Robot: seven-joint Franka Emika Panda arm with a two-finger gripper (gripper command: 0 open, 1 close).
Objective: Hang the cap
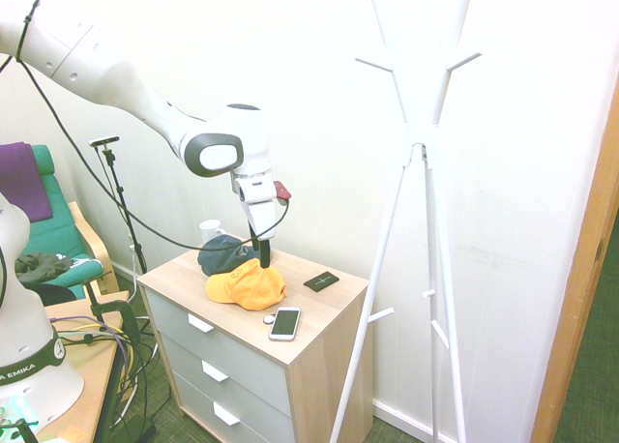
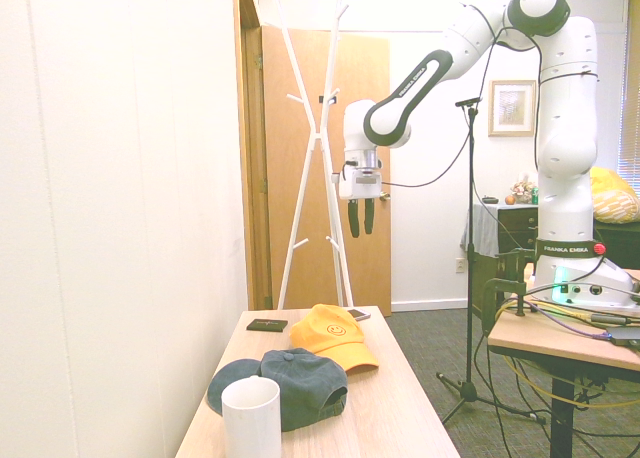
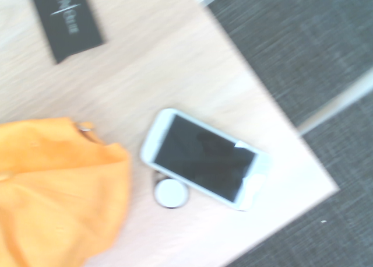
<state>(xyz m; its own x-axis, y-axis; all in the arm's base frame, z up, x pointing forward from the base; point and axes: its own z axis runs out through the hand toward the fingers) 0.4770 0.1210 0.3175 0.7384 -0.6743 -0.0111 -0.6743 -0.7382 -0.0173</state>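
The cap (image 1: pixel 248 285) lies on the wooden surface (image 1: pixel 324 306), clear of its edges. The end effector (image 2: pixel 360 218) hangs above it, pointing down, released and empty. A phone (image 1: pixel 284 323) and small disc (image 1: pixel 270 318) sit at the cap's 4 o'clock near the front edge, a dark cap (image 1: pixel 224 256) at 11, a black card (image 1: pixel 321 280) at 2. The coat stand (image 1: pixel 416 172) rises beyond the surface's right edge.

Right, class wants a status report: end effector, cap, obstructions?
End effector open, empty, above dresser. Yellow cap lies on dresser top, not hung. Navy cap beside it; nothing blocking.
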